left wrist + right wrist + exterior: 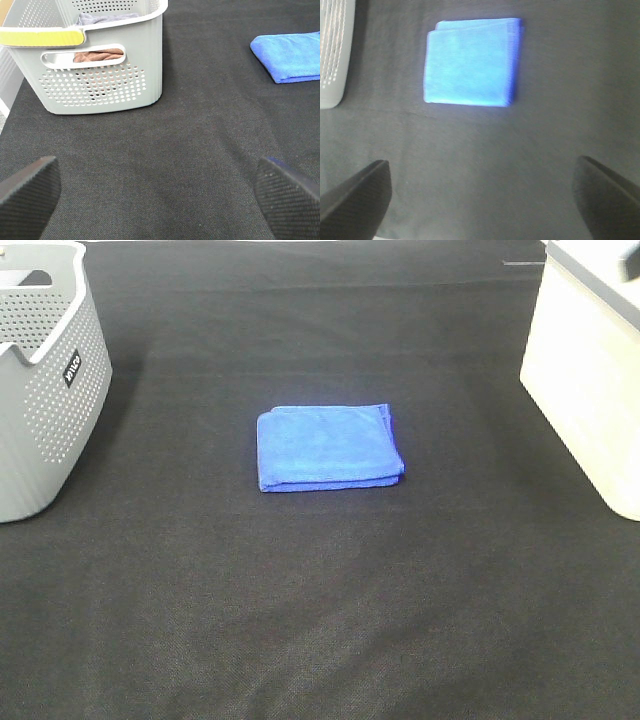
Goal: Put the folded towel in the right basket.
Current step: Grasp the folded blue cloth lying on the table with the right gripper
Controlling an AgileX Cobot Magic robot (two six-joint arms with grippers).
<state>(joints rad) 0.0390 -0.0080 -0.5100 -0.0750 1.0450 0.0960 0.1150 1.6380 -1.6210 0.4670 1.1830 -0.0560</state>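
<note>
Step in hand, as I judge it: approach and grasp. The grey basket (45,390) at the left edge of the surface (320,640) is not the target. The folded towel (328,447) lies flat at the middle of the surface, well apart from both baskets and untouched. I should straddle one side of it, close on all layers so the fold holds, then lift clear of the rim of the right basket (590,390) at the right edge.

Pincer state: my left pincer (159,196) is spread wide and empty, near the grey basket. My right pincer (482,196) is also spread wide and empty, short of the towel.
</note>
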